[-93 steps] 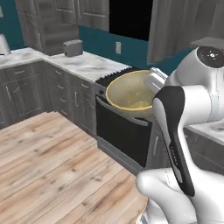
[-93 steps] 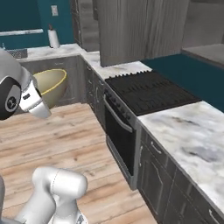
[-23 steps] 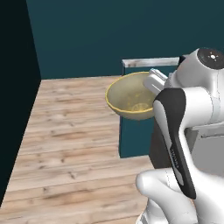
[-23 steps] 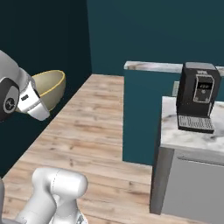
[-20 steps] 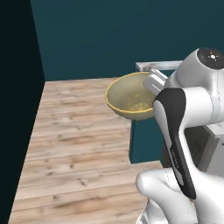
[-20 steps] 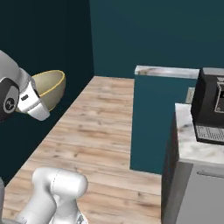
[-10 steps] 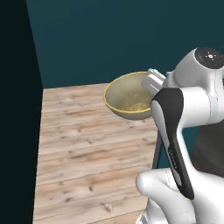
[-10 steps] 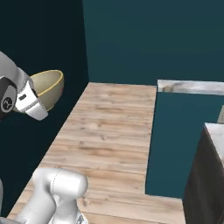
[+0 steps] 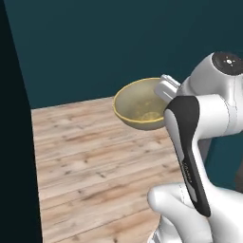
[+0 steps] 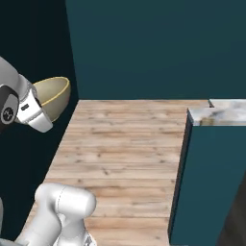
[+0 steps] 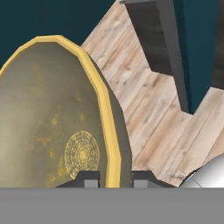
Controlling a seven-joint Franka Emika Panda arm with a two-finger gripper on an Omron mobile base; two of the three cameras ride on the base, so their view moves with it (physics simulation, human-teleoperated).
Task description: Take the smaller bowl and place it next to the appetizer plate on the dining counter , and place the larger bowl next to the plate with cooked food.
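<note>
Fingertips of the gripper [image 11: 109, 178] sat one on each side of the golden rim, one pad [image 11: 89, 177] inside and the other outside the wall — clamped on the larger bowl [image 11: 57, 118] by its edge. That rim pinch explained how the bowl hung: it stuck out beyond the hand, mouth up and a little tilted, well above the floor, its yellowish-tan inside with a faint ringed mark at the bottom open to the hand camera. Seen from the left base view, the bowl [image 9: 141, 105] was carried level with the arm's upper joints, just ahead of the wrist; from the right base view, the bowl [image 10: 50, 97] showed its pale outside beyond the white wrist.

Farther out from the hand lay only wooden floor [image 9: 95, 156] and a dark teal wall [image 9: 118, 42]. Off to the far side from the hand stood a teal partition topped by a marble counter end [image 10: 221, 113]; whether this was the dining counter could not be told.

Judging by this, the bowl was in transit — held high and close to the arm, likely so that it would clear furniture while the base drove. Neither plate could be seen near the hand, so the placing beside the plate with cooked food looked not yet begun.
</note>
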